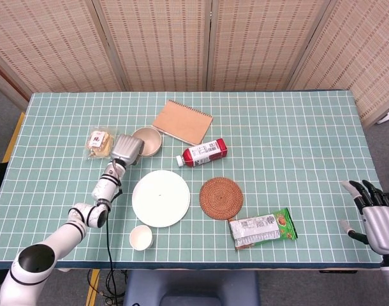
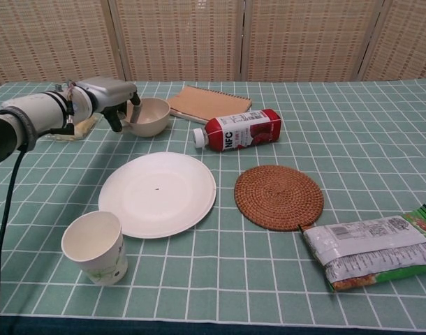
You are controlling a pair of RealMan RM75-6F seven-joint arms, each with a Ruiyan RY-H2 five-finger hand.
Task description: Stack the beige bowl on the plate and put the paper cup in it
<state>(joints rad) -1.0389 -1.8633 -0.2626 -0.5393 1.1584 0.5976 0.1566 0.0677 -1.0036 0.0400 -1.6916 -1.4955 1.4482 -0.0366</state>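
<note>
The left arm reaches from the near left corner diagonally across the table, and the left hand (image 2: 109,99) sits at the near-left rim of the beige bowl (image 2: 149,115), with one finger hooked over the rim into the bowl and another against the outer wall, so the hand pinches the bowl's rim. The bowl stands on the table beyond the plate (image 2: 157,193), apart from it and tilted slightly toward the hand. In the head view the same hand (image 1: 126,150) covers the bowl's left edge (image 1: 150,139). The right hand (image 1: 375,217) hangs off the near right corner of the table, its fingers apart and extended, holding nothing. The white plate (image 1: 161,197) lies flat near the table's middle-left. The paper cup (image 2: 96,246) stands upright just beside the plate's near-left edge, mouth up. The table (image 1: 296,146) carries a green cloth with a white grid. On it also lie a brown spiral notebook (image 1: 182,122) just beside the bowl on its right, a red juice bottle (image 2: 238,130) on its side, a round woven coaster (image 2: 278,196) to the right of the plate, a green snack packet (image 2: 370,250) near the front right, and a wrapped pastry (image 1: 98,142) left of the hand. Woven bamboo screens (image 1: 207,41) close off the far side.
</note>
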